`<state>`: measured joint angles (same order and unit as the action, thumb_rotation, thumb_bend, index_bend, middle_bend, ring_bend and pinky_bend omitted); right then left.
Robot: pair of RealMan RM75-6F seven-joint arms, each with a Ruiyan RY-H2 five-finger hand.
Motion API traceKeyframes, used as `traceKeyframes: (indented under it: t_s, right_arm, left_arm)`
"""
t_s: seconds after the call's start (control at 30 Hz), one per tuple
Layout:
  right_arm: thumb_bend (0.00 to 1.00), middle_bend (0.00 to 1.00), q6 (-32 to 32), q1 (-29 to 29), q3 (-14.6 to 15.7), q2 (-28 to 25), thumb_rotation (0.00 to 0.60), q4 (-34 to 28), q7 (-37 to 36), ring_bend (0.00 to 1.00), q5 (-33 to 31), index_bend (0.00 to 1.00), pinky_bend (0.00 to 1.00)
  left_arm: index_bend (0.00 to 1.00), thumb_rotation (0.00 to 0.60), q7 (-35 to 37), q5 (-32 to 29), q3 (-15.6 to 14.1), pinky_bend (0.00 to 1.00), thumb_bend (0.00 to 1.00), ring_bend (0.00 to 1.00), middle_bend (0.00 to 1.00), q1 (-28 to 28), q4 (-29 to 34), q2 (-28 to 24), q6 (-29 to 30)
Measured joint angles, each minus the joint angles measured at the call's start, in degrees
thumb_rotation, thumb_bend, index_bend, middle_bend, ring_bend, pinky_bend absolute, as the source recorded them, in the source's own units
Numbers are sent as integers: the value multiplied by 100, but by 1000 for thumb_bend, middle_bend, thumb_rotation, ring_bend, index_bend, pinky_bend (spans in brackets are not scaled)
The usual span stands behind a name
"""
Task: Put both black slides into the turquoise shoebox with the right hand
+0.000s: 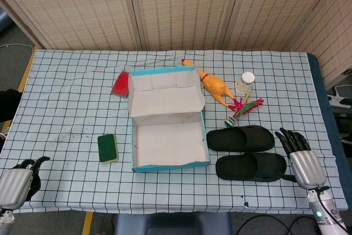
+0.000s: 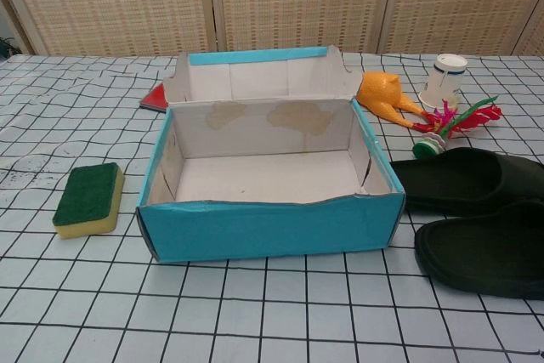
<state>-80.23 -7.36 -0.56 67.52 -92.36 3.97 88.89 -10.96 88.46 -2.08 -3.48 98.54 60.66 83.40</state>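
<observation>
Two black slides lie side by side right of the turquoise shoebox (image 1: 168,164) (image 2: 263,227), which stands open and empty with its lid folded back. The far slide (image 1: 240,138) (image 2: 463,178) is close to the box's right wall; the near slide (image 1: 251,166) (image 2: 489,246) lies in front of it. My right hand (image 1: 300,155) hovers just right of the near slide, fingers apart and stretched forward, holding nothing. My left hand (image 1: 21,179) hovers at the table's near left corner with fingers curled inward, empty. Neither hand shows in the chest view.
A green-and-yellow sponge (image 1: 108,148) (image 2: 89,198) lies left of the box. Behind it is a red packet (image 1: 120,85); behind the slides are a rubber chicken (image 1: 215,87) (image 2: 384,97), a white cup (image 1: 245,83) (image 2: 444,79) and a colourful shuttlecock (image 1: 242,110) (image 2: 450,125).
</observation>
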Motion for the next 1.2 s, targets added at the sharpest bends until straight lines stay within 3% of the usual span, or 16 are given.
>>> traceKeyframes:
  t_s: [0.37,0.53,0.63,0.8,1.2]
  right_arm:
    - [23,0,156,-42,118,-93,600,-43,-61,0,99,0,60]
    - [22,4,551,-170,312,-391,600,-150,-286,0,243,0,162]
    - [23,55,823,-268,423,-585,600,-263,-314,0,278,4,170]
    - [22,90,981,-313,479,-573,600,-320,4,0,221,60,172]
    - [23,91,1905,-634,419,-318,600,-370,901,0,-588,60,172]
  left_arm:
    - [254,600,-13,73,-9,529,536,305,195,10,3,10,38]
    - [254,600,29,-33,23,531,535,305,194,-47,-64,46,-108]
    - [254,600,-13,-60,-4,531,535,304,194,-59,-50,37,-176]
    - [254,600,36,48,-9,530,535,305,194,-14,-13,10,2]
    - [255,600,123,-13,10,531,535,304,194,-34,-18,-12,-63]
